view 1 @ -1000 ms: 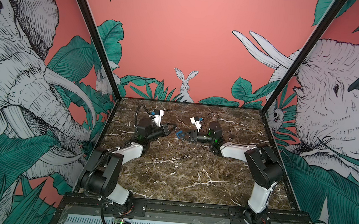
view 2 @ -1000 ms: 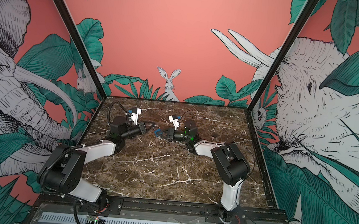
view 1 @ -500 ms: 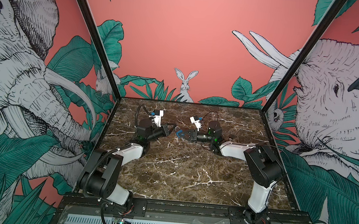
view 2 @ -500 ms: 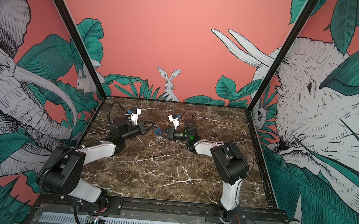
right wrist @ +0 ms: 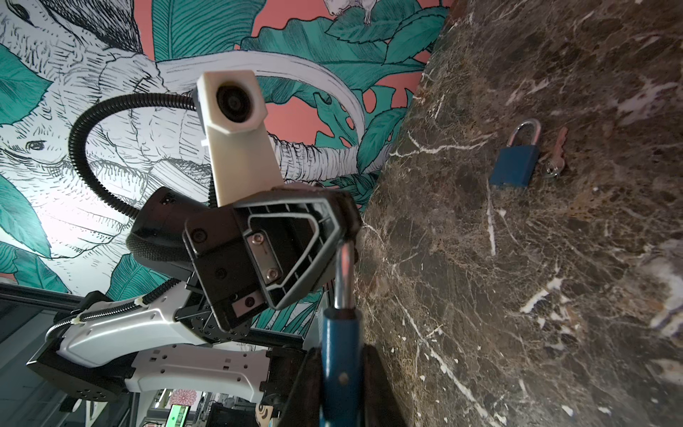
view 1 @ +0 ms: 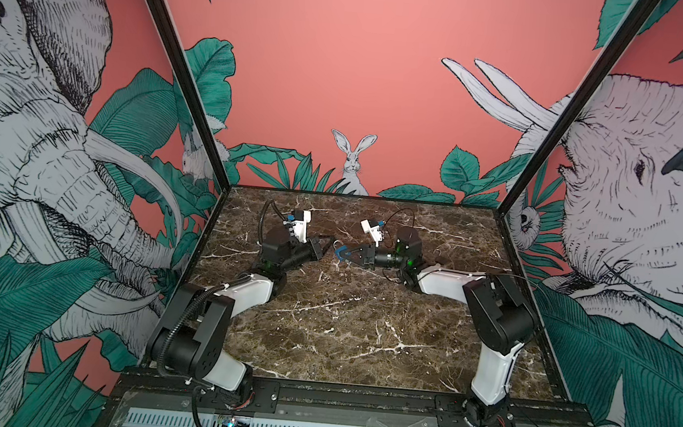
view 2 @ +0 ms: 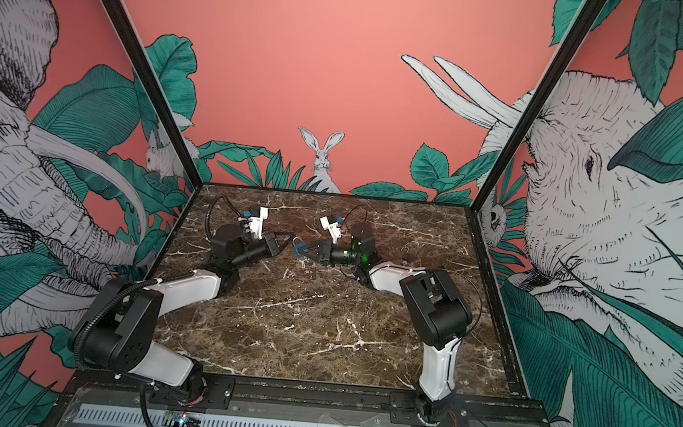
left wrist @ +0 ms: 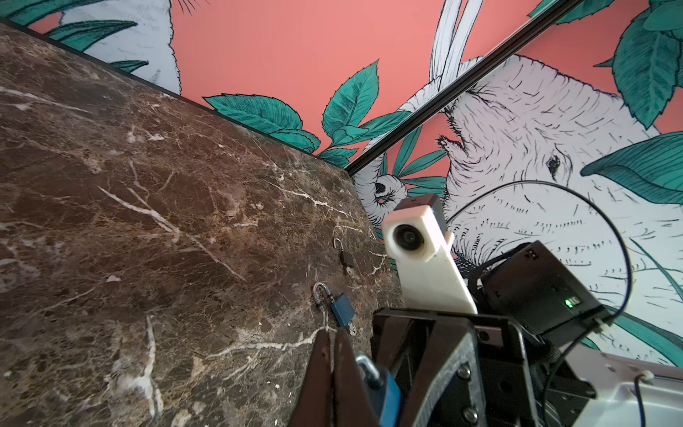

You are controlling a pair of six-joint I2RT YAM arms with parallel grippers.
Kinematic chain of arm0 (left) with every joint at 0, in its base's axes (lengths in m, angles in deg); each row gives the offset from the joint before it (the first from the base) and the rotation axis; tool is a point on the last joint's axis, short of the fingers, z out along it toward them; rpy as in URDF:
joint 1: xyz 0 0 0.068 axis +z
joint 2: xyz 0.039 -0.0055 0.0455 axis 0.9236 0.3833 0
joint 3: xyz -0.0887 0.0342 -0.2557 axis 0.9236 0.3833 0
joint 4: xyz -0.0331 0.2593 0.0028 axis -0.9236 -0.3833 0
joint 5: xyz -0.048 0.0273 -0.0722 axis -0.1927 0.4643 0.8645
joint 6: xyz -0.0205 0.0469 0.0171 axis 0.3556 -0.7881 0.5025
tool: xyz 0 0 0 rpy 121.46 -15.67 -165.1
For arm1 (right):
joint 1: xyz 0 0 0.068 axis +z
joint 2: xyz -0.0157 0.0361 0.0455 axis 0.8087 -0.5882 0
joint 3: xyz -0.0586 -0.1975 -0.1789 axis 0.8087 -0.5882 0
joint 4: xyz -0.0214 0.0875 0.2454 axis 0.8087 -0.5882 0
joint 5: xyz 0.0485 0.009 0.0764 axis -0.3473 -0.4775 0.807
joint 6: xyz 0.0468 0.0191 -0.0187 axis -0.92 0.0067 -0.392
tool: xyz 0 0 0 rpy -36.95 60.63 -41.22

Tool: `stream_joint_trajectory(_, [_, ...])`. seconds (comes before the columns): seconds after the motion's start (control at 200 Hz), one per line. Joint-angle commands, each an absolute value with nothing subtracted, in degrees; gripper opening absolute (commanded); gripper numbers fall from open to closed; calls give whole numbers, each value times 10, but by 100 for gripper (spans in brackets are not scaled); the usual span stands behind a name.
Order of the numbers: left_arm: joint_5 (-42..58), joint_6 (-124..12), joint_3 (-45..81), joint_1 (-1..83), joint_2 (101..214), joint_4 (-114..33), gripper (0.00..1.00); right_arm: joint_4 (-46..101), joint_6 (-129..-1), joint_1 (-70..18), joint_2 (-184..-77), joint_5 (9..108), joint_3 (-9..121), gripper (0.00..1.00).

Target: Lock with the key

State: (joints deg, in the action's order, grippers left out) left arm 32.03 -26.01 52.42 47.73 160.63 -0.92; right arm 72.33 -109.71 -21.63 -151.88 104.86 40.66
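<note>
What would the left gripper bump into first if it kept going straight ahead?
Most likely the blue padlock held in the right gripper. The shut left gripper points at its shackle, seemingly almost touching it.

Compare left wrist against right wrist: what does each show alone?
Left wrist only: a dark padlock with its shackle open, and the right arm's camera. Right wrist only: the left arm's camera and ribbed cable. Both: the marble table, the held blue padlock in the right gripper, and a loose blue padlock on it, possibly not the same one.
</note>
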Motion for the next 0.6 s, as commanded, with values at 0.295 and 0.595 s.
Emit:
stream_joint_trajectory(0.295, [480, -281, 519, 405, 1586, -102, 4, 828, -1092, -223, -1527, 958, 455, 0])
stream_joint_trajectory(0.595, [447, -257, 488, 462, 1586, -104, 19, 878, -1119, -223, -1523, 974, 397, 0])
